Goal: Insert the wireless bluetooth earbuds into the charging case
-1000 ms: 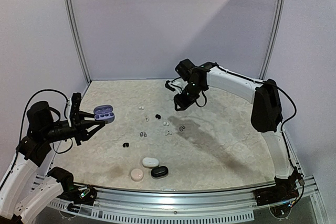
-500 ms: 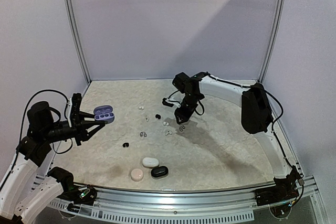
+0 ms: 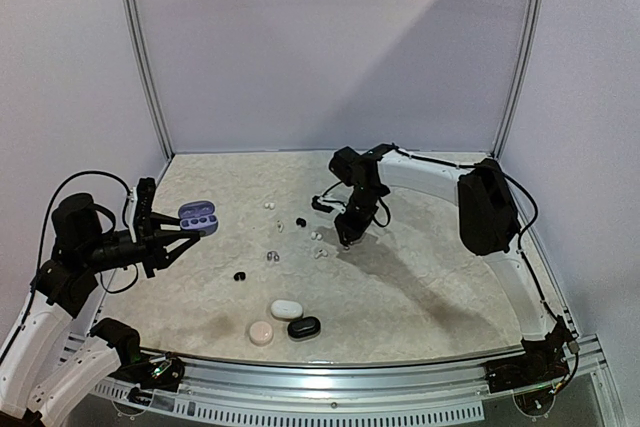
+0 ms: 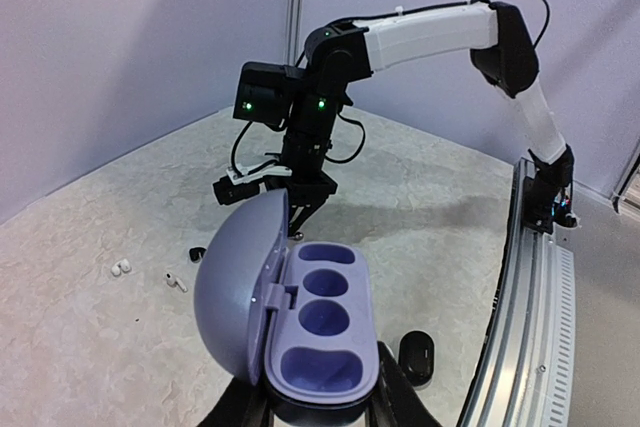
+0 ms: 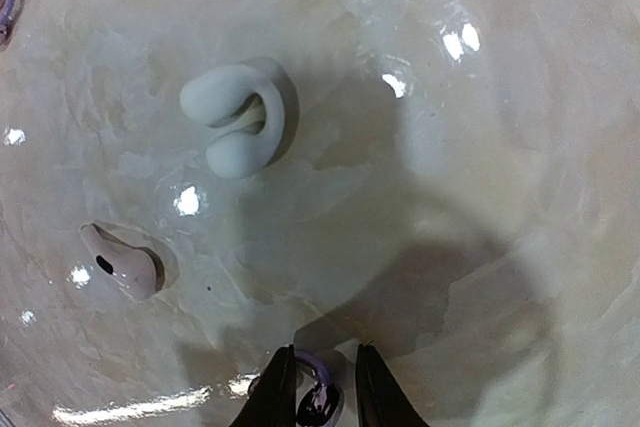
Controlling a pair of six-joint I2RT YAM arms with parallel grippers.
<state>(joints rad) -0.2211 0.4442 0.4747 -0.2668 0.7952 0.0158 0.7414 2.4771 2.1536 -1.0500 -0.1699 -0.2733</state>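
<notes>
My left gripper is shut on the base of a purple charging case, held above the table's left side with its lid open and its wells empty; the case shows in the top view too. My right gripper is down at the table near the middle. Its narrow jaws straddle a small purple earbud; the left finger is against it and a thin gap shows on the right. A pale clip-shaped earbud and a pinkish-white one lie just beyond.
More loose earbuds are scattered mid-table, among them a white one and a black one. A white case, a pink case and a black case sit near the front edge. Rails border the table.
My right arm has dropped to the table and shifted slightly left, and its jaws have narrowed around the purple earbud. The left arm and the case have not moved.
</notes>
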